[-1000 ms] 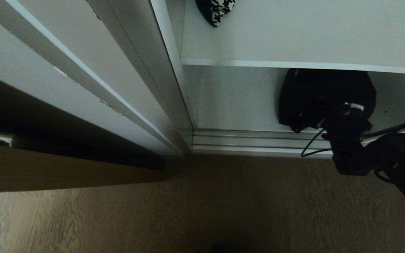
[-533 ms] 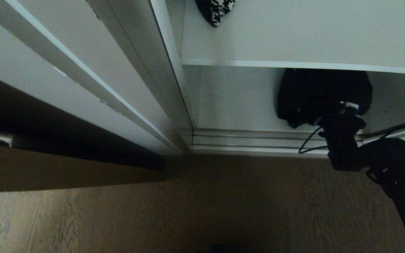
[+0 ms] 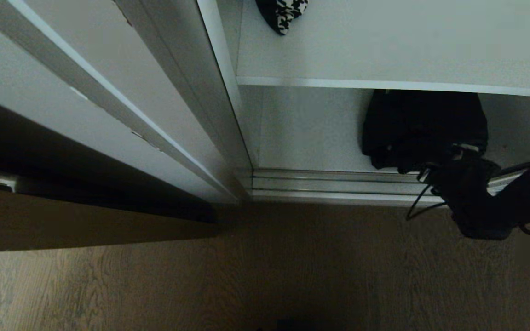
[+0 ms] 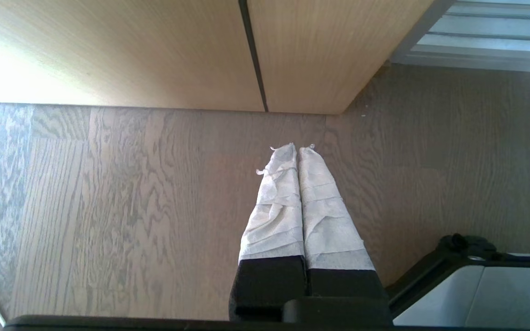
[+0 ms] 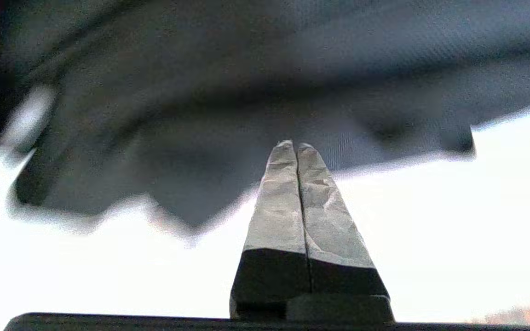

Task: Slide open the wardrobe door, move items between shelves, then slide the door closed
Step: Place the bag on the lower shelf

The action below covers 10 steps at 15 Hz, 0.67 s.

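Right end effector (image 5: 296, 146), pressed together just in front of the black bag (image 3: 423, 126), probably needs spreading before grabbing a handle.

black bag (image 3: 423, 126), white shelves (image 3: 384, 46)

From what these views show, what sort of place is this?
Most likely a bedroom or dressing area at a built-in wardrobe: white shelves behind sliding-door floor tracks, a soft black bag on the bottom shelf, and wood-grain flooring.
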Available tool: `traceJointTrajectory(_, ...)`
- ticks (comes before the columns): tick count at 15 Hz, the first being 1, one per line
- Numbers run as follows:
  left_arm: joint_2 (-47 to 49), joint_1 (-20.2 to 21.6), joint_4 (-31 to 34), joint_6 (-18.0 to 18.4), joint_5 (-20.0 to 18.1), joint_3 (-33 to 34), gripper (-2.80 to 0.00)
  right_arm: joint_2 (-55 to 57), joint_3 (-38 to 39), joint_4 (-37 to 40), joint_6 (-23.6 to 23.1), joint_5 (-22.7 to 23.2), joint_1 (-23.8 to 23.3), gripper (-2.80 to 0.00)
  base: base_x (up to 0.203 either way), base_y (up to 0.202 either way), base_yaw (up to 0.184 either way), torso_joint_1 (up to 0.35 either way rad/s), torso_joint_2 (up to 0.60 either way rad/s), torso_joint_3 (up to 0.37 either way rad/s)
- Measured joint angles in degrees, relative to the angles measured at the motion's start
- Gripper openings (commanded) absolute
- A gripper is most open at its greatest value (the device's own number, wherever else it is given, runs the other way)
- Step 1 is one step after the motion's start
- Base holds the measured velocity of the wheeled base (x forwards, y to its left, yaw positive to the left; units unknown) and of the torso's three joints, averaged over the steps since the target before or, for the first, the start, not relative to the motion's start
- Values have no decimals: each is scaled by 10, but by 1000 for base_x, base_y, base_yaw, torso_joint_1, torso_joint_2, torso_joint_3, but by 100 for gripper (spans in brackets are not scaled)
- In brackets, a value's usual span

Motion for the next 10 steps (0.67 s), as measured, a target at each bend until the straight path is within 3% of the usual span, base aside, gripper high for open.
traceJointTrajectory(6, 0, 0, 0, 0, 0, 0, -280, -286, 374, 18, -29, 163, -15, -280, 0, 0, 0, 0, 0, 0)
traceJointTrajectory(10, 0, 0, 0, 0, 0, 0, -280, -529, 556, 69, -52, 191, 4, -280, 0, 0, 0, 0, 0, 0)
